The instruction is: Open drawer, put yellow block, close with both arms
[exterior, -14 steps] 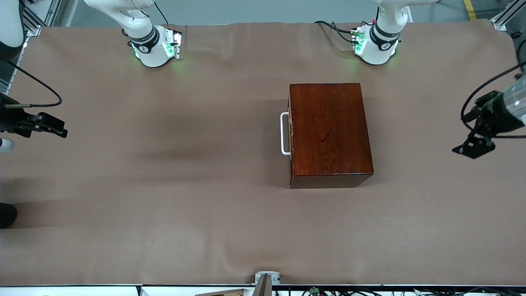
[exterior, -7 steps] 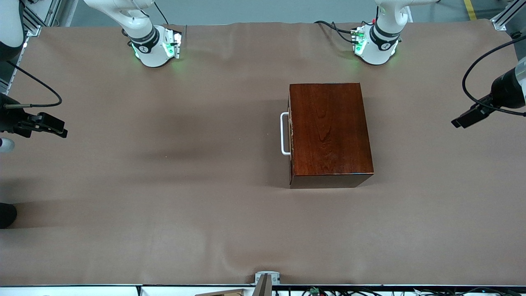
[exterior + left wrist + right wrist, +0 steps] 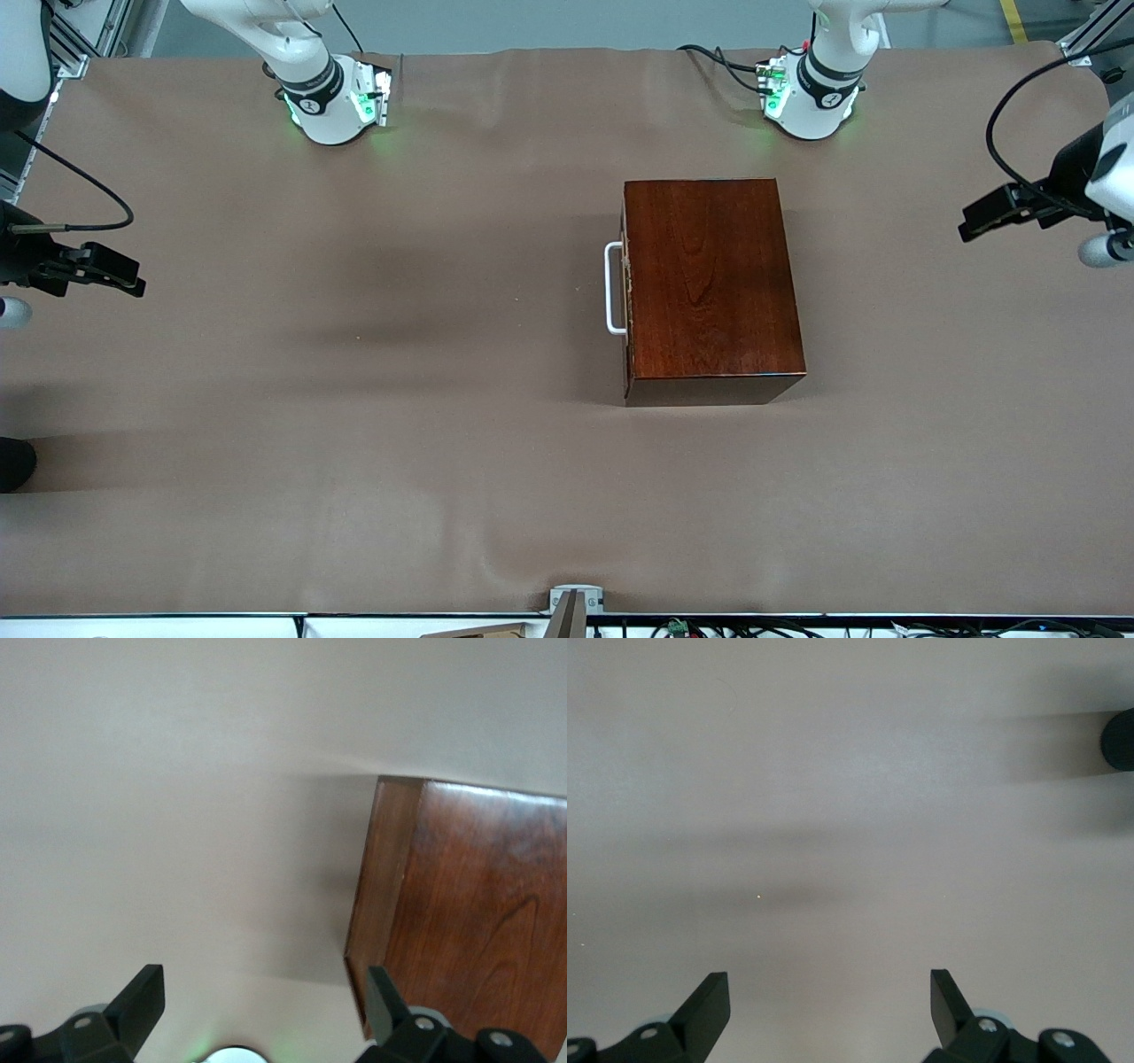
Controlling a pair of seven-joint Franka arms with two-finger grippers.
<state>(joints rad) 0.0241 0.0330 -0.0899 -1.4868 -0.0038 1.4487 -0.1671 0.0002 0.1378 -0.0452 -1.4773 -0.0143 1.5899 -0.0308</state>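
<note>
The dark reddish-brown wooden box (image 3: 713,283) stands on the table toward the left arm's end. Its drawer is shut and its white handle (image 3: 611,288) faces the right arm's end. The yellow block is out of view. My left gripper (image 3: 979,221) is open and empty, up over the table at the left arm's end, apart from the box. The left wrist view shows it (image 3: 264,1001) with a corner of the box (image 3: 469,904). My right gripper (image 3: 124,275) waits open and empty over the right arm's end of the table, and its wrist view (image 3: 830,1005) shows bare cloth under it.
A brown cloth (image 3: 399,399) covers the table. The green-lit arm bases (image 3: 332,106) (image 3: 811,102) stand along the edge farthest from the front camera. A dark round object (image 3: 13,461) lies at the table's edge at the right arm's end and also shows in the right wrist view (image 3: 1118,738).
My left gripper has swung toward the bases' edge of the table and turned, staying at the left arm's end. The right arm and the box have not moved.
</note>
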